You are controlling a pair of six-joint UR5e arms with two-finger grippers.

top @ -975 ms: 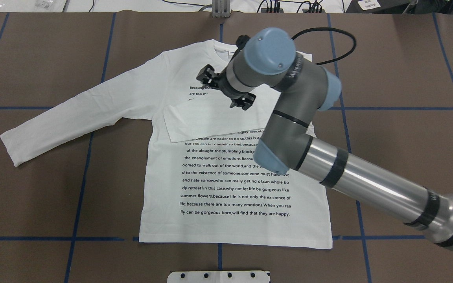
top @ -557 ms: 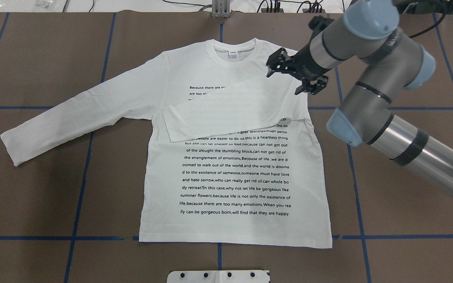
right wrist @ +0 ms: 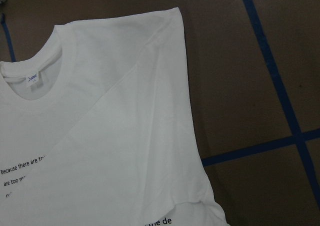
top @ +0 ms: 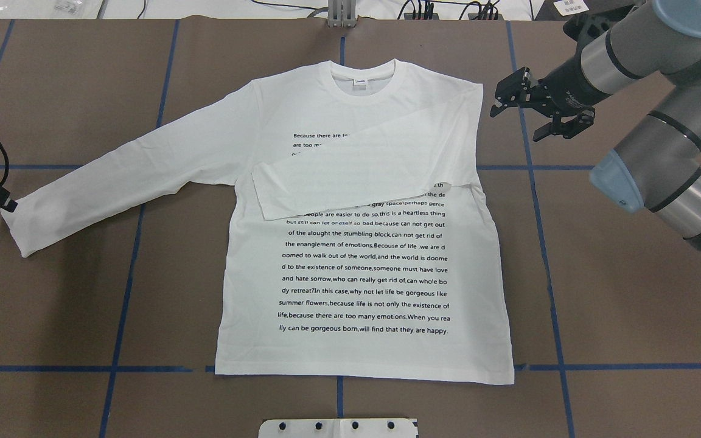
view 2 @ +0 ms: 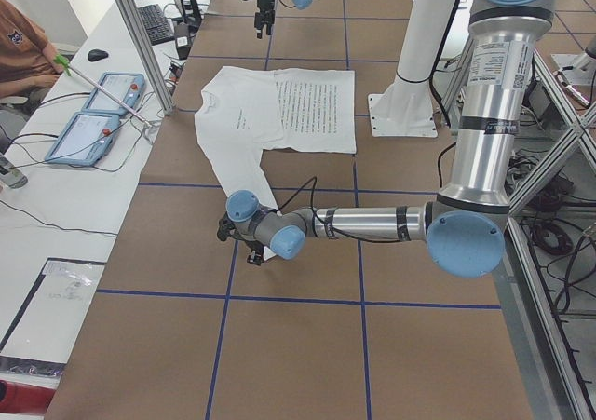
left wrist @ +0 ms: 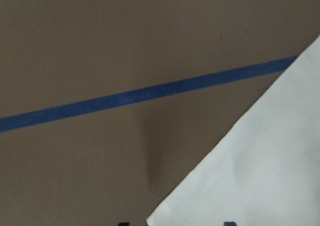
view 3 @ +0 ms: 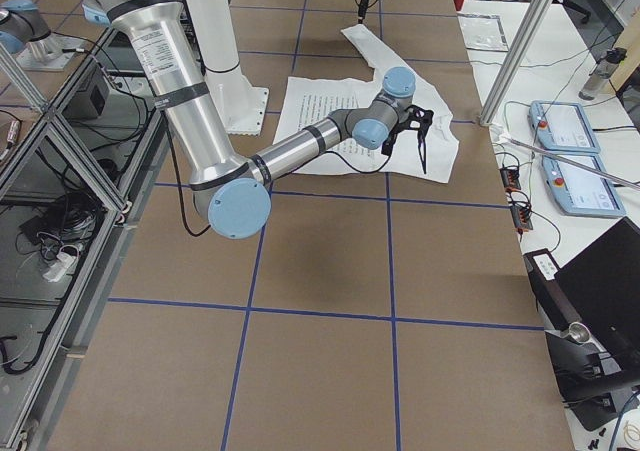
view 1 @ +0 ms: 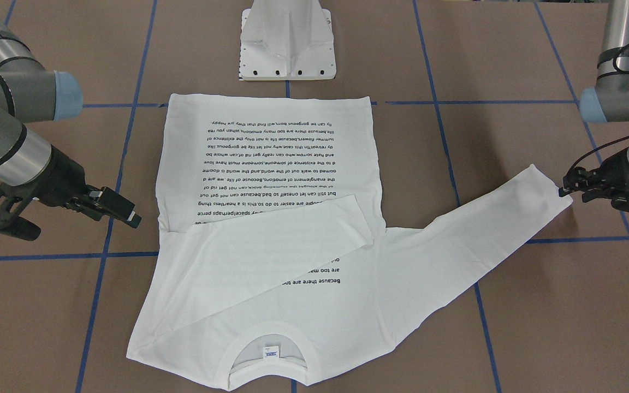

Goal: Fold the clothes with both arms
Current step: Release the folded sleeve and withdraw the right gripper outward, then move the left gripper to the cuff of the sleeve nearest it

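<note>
One T-shirt (top: pixel 362 286) lies flat, table (top: pixel 600 274) showing all round; right gripper (top: pixel 516 125) gapes off its shoulder edge; left gripper (view 1: pixel 570 186) gapes at the outstretched cuff (top: pixel 16 228).

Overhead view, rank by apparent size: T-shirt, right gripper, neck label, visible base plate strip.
1. T-shirt
2. base plate strip and right gripper: too alike to rank, gripper nearer the camera
3. neck label
</note>
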